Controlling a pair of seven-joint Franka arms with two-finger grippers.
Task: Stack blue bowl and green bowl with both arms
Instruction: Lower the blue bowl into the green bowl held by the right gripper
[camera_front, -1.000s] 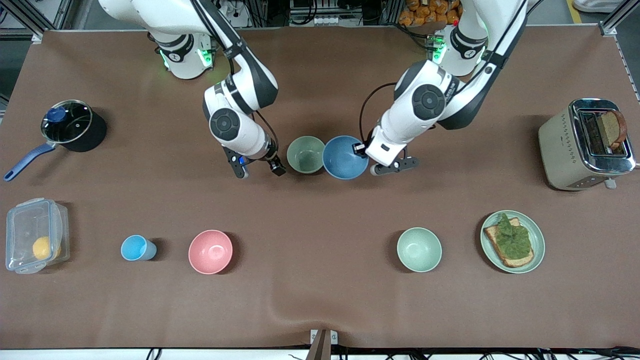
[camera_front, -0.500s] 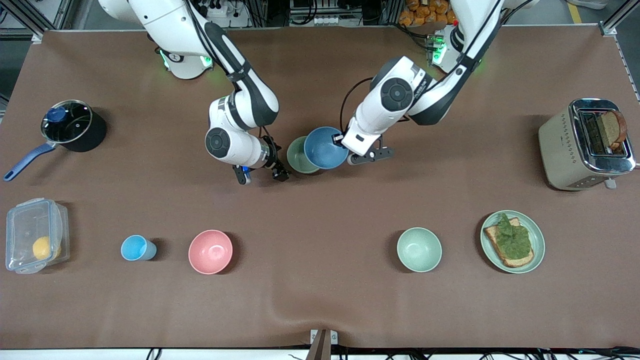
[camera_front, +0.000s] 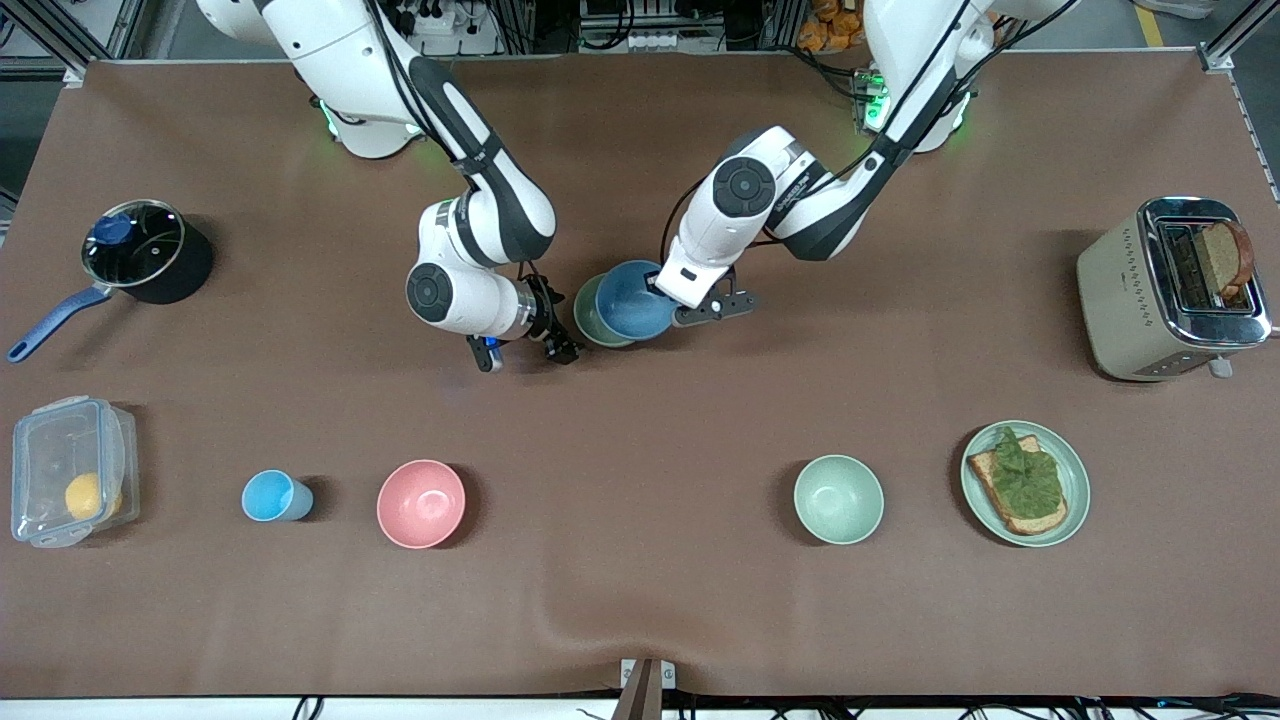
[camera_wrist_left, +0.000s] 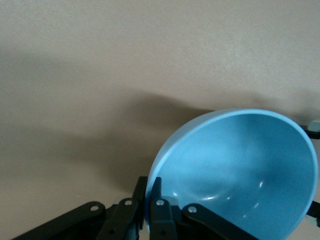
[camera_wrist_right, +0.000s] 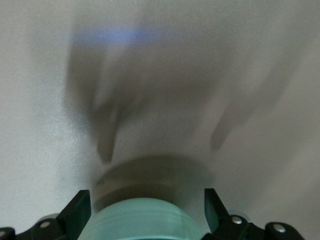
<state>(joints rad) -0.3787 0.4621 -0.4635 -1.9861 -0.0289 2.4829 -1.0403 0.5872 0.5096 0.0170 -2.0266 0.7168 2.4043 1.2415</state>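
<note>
Two bowls nearly aligned: my left gripper (camera_front: 668, 291), clamped on the rim of the round matte blue bowl (camera_front: 632, 299), carries it over the sage-green bowl (camera_front: 588, 318) on the table, overlapping but offset toward the left arm's end. Right gripper (camera_front: 522, 352) hangs spread around the green bowl, not gripping.

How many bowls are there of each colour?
Blue bowl, held up by the left gripper: 1
Green bowl, right gripper beside it: 1
Pale mint bowl: 1
Pink bowl: 1
Total: 4 bowls
</note>
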